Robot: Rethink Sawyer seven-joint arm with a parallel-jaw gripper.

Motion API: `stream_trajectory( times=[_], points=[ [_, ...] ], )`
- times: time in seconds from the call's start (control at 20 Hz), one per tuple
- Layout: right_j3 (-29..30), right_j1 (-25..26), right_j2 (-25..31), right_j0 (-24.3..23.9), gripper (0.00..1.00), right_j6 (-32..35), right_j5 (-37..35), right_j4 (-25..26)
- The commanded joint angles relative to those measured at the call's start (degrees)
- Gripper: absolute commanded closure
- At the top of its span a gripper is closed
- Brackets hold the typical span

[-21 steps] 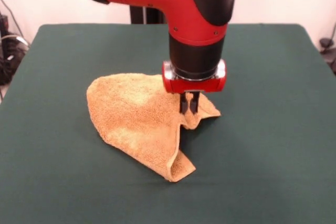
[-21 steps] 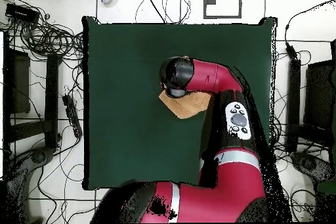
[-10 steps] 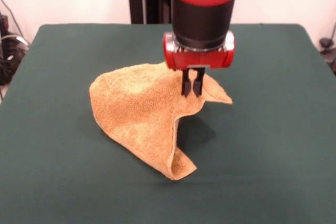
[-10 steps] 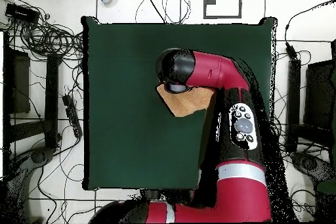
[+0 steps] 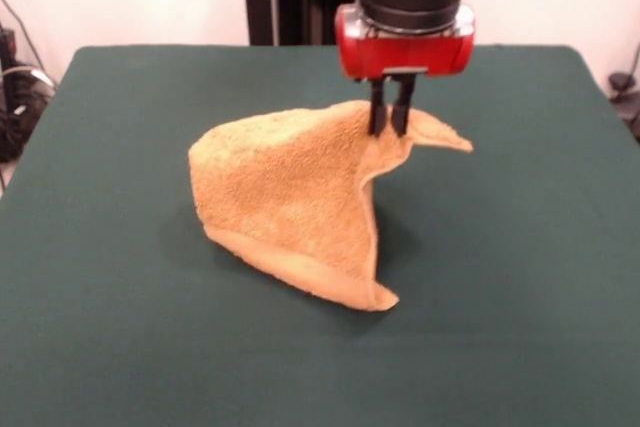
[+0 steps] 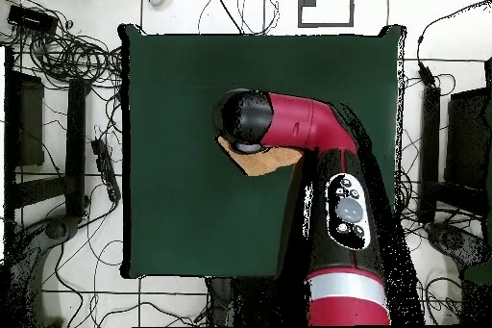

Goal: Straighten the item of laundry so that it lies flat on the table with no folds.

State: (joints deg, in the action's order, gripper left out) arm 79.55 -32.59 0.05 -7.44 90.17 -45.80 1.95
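1. The towel's (image 5: 290,212) lowest corner rests on the green bench (image 5: 120,327), nearest the front camera.
2. From there the cloth rises in a draped, folded sheet, with its left lobe touching the bench and the rest lifted.
3. At the top, the end effector (image 5: 389,117) is clenched on the towel's upper edge, with a small flap sticking out to the right.
4. From overhead, the arm (image 6: 317,151) covers most of the towel, leaving only a tan sliver visible.
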Motion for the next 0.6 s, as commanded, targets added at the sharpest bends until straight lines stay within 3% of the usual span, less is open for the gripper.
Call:
stream_trajectory(
  times=[0.05,0.6],
  points=[
    [12.06,-1.47,2.81,4.66,1.0,14.96,3.04,-3.78],
    [18.52,-5.28,-0.07,10.69,1.0,21.88,4.36,-9.49]
  ],
)
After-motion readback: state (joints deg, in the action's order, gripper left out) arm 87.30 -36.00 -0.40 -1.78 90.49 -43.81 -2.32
